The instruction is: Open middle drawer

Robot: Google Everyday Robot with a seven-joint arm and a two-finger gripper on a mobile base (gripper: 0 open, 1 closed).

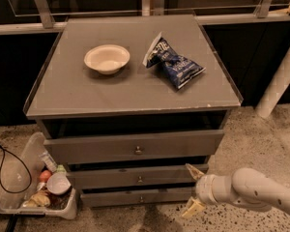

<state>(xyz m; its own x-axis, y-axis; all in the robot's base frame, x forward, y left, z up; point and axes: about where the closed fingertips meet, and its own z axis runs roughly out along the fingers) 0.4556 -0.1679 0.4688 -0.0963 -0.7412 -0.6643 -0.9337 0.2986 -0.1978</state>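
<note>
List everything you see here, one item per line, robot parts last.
cabinet: one, grey, centre of view
top drawer: one, grey, just under the cabinet top
middle drawer: one, grey with a small metal knob, between the other two
bottom drawer: one, grey, lowest, near the floor
bowl: one, cream, on the cabinet top, left of centre
chip bag: one, dark blue, on the cabinet top, right of the bowl
bin: one, clear plastic holding mixed items, on the floor left of the cabinet
cable: one, black, looping on the floor at far left
post: one, white, far right
arm: one, white, lower right
gripper: one, white, open, at the right end of the middle drawer
</note>
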